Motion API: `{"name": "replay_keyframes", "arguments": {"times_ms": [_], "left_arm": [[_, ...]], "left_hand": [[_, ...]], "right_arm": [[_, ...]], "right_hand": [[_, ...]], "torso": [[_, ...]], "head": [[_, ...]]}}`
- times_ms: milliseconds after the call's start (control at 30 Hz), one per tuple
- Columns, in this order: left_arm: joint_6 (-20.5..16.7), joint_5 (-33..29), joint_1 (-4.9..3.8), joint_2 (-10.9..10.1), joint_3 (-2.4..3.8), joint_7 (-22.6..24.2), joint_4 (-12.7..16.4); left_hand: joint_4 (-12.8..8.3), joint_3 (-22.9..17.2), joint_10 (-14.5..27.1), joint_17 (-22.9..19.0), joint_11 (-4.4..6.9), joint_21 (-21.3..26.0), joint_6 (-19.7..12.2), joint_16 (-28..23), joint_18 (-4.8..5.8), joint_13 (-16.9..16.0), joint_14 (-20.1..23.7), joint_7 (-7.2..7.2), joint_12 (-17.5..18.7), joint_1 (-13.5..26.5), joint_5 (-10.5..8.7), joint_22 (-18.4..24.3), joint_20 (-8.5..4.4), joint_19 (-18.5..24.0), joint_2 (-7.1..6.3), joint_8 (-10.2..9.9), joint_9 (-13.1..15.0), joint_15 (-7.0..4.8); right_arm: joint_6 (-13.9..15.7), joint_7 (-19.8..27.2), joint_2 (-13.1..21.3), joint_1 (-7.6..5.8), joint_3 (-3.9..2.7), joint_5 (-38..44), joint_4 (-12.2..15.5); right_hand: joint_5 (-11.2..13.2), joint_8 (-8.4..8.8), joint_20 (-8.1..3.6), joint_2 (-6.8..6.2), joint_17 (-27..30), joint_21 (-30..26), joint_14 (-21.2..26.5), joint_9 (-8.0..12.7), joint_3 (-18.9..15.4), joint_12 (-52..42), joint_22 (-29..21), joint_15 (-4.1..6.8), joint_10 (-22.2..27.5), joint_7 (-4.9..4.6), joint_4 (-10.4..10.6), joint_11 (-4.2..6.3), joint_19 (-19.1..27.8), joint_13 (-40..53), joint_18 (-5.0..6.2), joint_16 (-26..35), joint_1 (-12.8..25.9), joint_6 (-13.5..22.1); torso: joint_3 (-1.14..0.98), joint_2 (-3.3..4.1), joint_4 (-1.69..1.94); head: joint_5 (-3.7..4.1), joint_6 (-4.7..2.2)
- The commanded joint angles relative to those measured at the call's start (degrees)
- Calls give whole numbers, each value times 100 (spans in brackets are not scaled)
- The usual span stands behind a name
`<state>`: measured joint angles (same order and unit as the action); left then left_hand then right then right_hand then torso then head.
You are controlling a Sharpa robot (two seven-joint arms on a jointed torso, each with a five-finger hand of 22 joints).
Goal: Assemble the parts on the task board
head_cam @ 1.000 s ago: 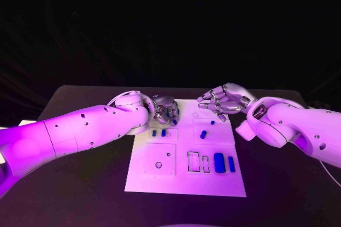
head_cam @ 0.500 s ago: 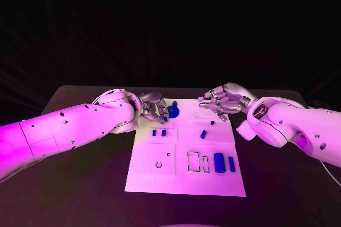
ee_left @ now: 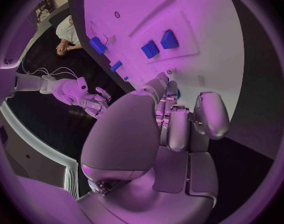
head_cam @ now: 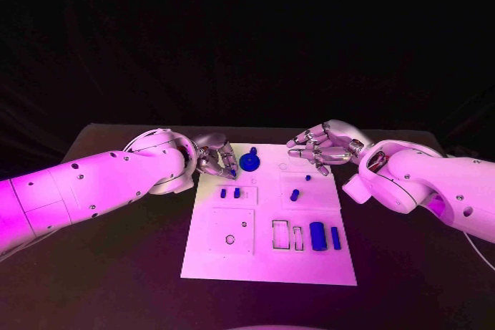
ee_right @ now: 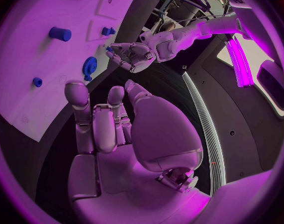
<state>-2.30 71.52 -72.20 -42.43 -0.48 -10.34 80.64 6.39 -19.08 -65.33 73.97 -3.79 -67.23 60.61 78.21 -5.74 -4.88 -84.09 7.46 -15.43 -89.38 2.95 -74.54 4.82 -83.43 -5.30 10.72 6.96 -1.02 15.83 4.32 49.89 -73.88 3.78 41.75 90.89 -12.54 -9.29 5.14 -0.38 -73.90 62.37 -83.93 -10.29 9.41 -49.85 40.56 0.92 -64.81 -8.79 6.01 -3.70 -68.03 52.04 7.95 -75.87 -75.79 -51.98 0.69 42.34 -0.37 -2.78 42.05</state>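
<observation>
Tabletop [head_cam: 124,222]: black, carries the white task board [head_cam: 270,262] at centre frame in the head view, long axis running from the lower middle up toward the two hands.

Left arm enters from the left edge. Left hand [head_cam: 214,160] sits at the board's upper-left corner, fingers curled inward; a small blue part is visible at their tips in the head view, so I read it as closed on that part. Right hand [head_cam: 322,149] hovers over the board's upper-right corner, fingers bent and partly apart, nothing held as far as the right wrist view shows.

Parts, by size: round blue disc with upright stub [head_cam: 252,160] in the upper-middle of the board, just right of the left hand and apart from it; large blue block [head_cam: 317,236] and slim blue bar [head_cam: 336,238] at lower right, side by side; blue peg [head_cam: 295,195] at centre right; two small blue blocks [head_cam: 230,193] at centre left. Empty outlined slots lie left of the large block.

Judgement: the disc looks set down, seating unconfirmed. To do the step well, check that the disc sits flat before leaving it, lift the left hand clear without brushing the stub, and take the next part with one hand only, keeping the other off the board.
</observation>
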Motion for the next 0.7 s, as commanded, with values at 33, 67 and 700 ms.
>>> {"name": "replay_keyframes", "arguments": {"times_ms": [33, 67, 700], "left_arm": [[179, -76, -7, 12, 4, -27, -16], [186, -75, -7, 14, 4, -33, -22], [269, 95, 5, 104, -17, -64, -154]], "left_hand": [[-1, -20, -35, -5, 10, -16, 44, 13, 112, -7, -64, -6, 23, 65, 20, -9, 6, 33, 12, -19, 5, 21], [-1, -20, -35, -5, 10, -16, 44, 13, 112, -7, -64, -6, 23, 65, 20, -9, 6, 33, 12, -19, 5, 21], [-4, -29, -63, -8, 16, -10, 71, 16, 109, -14, -62, -10, 28, 87, 20, -11, 8, 39, 2, -19, 11, 19]], "right_arm": [[-62, 49, -5, 4, 0, 17, 3], [-61, 49, -5, 4, 0, 17, 3], [-27, 66, -3, 4, 0, 14, 13]], "right_hand": [[-34, -31, 14, 49, -6, -12, -205, -7, -22, -21, 6, -21, 16, -17, 15, -8, -44, 4, 74, -3, 5, 26], [-34, -31, 14, 49, -6, -12, -205, -7, -22, -21, 6, -21, 16, -17, 15, -8, -44, 4, 74, -3, 5, 26], [-37, -32, 14, 52, -12, -14, -208, -7, -34, -28, 6, -21, 15, -16, 27, -7, -48, 5, 73, -7, 13, 30]], "torso": [[-1, 3, -3], [-3, 3, -3], [-1, 2, -7]], "head": [[-7, 0], [-6, 4], [-16, 30]]}}
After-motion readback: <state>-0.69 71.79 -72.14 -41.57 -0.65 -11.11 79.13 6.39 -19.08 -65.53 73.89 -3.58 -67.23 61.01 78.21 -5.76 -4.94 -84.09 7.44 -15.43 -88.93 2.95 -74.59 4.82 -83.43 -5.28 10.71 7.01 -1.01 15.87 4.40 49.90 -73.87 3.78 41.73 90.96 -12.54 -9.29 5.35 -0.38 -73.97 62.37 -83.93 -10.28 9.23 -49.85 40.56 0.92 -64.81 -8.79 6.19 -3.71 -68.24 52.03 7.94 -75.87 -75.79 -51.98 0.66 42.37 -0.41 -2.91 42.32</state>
